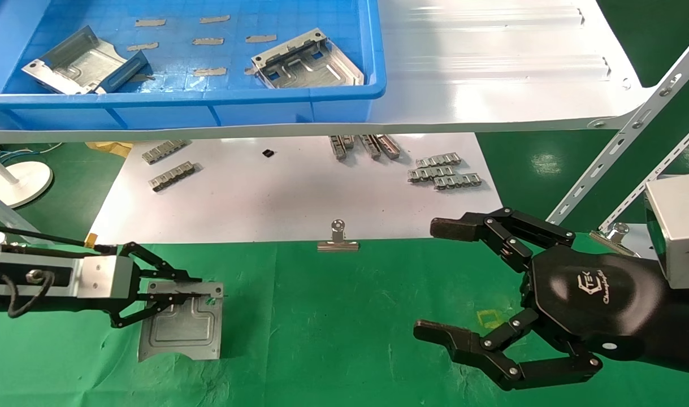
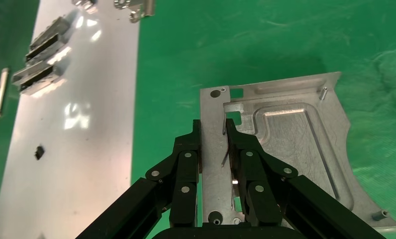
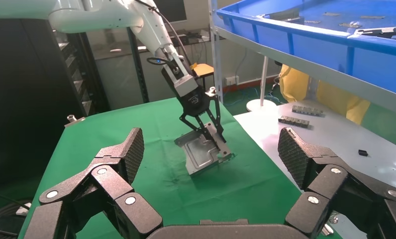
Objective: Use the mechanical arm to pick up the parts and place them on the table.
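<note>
My left gripper (image 1: 204, 290) is shut on the folded rim of a shiny silver part (image 1: 180, 329) and holds it tilted, low over the green table (image 1: 344, 339) at the left. In the left wrist view the black fingers (image 2: 241, 149) clamp the rim strip of the part (image 2: 290, 134). In the right wrist view the part (image 3: 198, 157) hangs slanted, its lower edge at the cloth. My right gripper (image 1: 434, 280) is open and empty over the table's right side. Two more parts (image 1: 307, 59) (image 1: 78, 62) lie in the blue bin (image 1: 208, 97).
The bin sits on a glossy white shelf (image 1: 491, 68) above a white sheet (image 1: 293, 198) with grey linked strips (image 1: 443, 172). A silver binder clip (image 1: 337, 240) lies at the sheet's front edge. Perforated metal struts (image 1: 621, 135) slant at the right.
</note>
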Robot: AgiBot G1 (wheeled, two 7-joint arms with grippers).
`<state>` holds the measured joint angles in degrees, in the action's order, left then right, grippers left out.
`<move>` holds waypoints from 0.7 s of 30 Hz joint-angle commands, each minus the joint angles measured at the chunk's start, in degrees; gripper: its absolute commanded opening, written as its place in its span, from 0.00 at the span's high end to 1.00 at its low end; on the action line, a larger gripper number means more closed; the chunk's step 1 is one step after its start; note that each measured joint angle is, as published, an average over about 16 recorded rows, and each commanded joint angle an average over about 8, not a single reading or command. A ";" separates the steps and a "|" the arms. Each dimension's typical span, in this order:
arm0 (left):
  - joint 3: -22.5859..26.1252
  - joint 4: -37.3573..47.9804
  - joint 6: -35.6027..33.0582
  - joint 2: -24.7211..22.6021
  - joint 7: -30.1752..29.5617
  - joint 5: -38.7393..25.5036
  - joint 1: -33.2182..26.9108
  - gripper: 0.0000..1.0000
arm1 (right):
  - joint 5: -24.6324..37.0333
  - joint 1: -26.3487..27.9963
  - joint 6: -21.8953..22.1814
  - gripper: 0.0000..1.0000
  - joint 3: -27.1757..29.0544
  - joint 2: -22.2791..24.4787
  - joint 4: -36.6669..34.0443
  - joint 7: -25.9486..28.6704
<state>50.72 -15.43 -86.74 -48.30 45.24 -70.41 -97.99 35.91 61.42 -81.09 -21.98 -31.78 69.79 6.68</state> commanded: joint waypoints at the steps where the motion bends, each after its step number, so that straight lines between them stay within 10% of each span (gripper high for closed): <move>1: 0.33 1.68 -0.59 -0.59 1.34 -0.47 -0.19 0.00 | 0.00 0.00 0.00 0.00 0.00 0.00 0.00 0.00; 21: -3.43 12.94 -4.46 -1.93 -2.28 6.08 -1.55 0.00 | 0.00 -0.01 0.01 0.00 0.00 0.00 -0.01 0.00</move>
<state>47.76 -3.04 -91.00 -50.30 44.06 -65.12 -99.56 35.91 61.42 -81.09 -21.98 -31.77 69.78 6.68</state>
